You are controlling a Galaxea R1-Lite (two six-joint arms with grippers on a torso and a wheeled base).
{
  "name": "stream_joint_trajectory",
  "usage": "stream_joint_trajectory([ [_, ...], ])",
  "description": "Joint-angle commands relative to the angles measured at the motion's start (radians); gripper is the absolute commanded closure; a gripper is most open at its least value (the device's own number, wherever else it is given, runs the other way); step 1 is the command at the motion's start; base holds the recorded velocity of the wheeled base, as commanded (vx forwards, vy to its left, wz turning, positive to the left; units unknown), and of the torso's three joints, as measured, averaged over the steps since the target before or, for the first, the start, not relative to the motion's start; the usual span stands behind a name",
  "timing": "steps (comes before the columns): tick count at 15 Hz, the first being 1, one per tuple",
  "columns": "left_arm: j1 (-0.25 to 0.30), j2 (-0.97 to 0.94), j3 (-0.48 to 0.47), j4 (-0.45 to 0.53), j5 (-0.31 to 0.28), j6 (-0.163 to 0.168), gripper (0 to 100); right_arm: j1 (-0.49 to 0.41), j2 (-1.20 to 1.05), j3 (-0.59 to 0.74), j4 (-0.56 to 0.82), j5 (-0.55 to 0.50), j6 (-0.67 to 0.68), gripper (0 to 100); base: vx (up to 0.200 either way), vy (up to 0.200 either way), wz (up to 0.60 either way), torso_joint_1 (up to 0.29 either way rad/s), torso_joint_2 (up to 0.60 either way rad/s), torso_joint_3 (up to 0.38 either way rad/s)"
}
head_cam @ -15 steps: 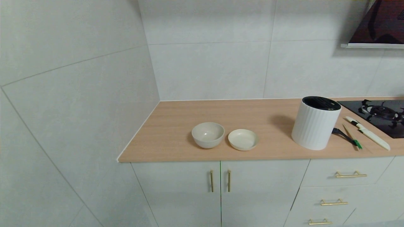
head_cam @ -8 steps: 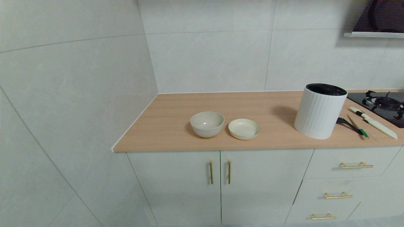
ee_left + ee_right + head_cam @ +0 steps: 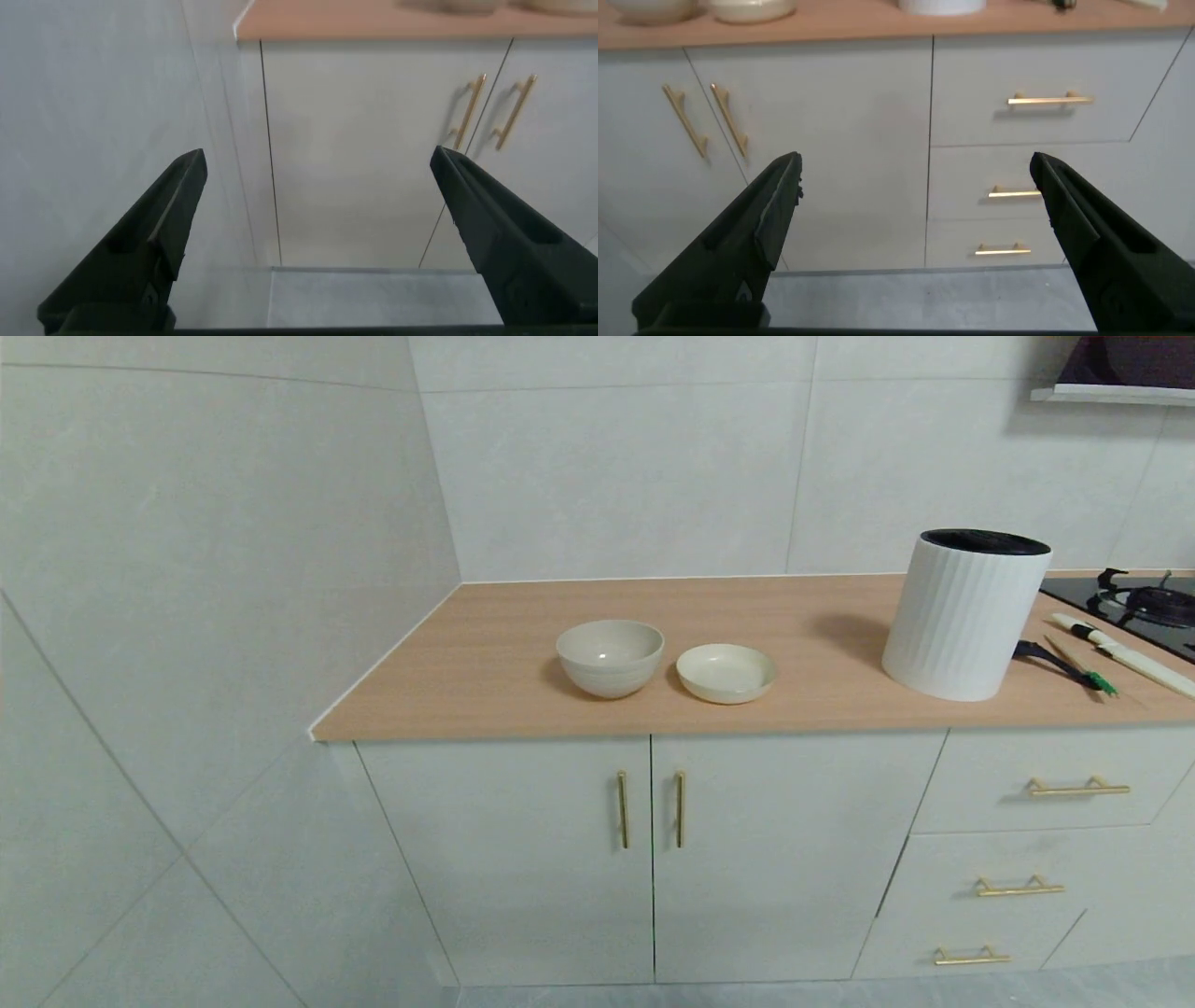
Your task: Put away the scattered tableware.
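A cream bowl [image 3: 611, 656] and a shallow cream dish [image 3: 725, 672] sit side by side near the front of the wooden counter [image 3: 485, 653]. To their right stands a ribbed white holder with a black top [image 3: 964, 612]. Beside it lie a black utensil with a green tip [image 3: 1064, 666] and a white knife [image 3: 1125, 653]. My left gripper [image 3: 318, 233] hangs open low in front of the cabinet doors. My right gripper [image 3: 915, 233] is open too, facing the cabinet and drawers below the counter edge.
Two cabinet doors with gold handles [image 3: 651, 807] sit under the bowls, and drawers [image 3: 1046, 793] lie to their right. A gas hob [image 3: 1134, 602] is at the counter's far right. Tiled walls close the left side and back.
The head camera has lowered, so the whole scene has shifted up and more cabinet front shows. Nothing on the counter has moved.
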Motion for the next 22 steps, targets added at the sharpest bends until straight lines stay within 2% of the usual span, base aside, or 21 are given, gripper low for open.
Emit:
stream_joint_trajectory([
  [1, 0.0, 0.0, 0.0, -0.001, 0.0, 0.001, 0, 0.0, 0.0, 0.0, 0.0, 0.0, 0.0, 0, 0.0, 0.0, 0.0, -0.207, 0.5, 0.286],
  [16, 0.0, 0.0, 0.0, -0.001, 0.001, 0.001, 0, 0.0, 0.0, 0.0, 0.0, 0.0, 0.0, 0, 0.0, 0.0, 0.0, -0.167, 0.47, 0.298],
  [22, 0.0, 0.0, 0.0, -0.001, 0.0, 0.001, 0, 0.0, 0.001, 0.0, 0.0, 0.0, 0.0, 0, 0.0, 0.0, 0.0, -0.027, 0.11, 0.073],
])
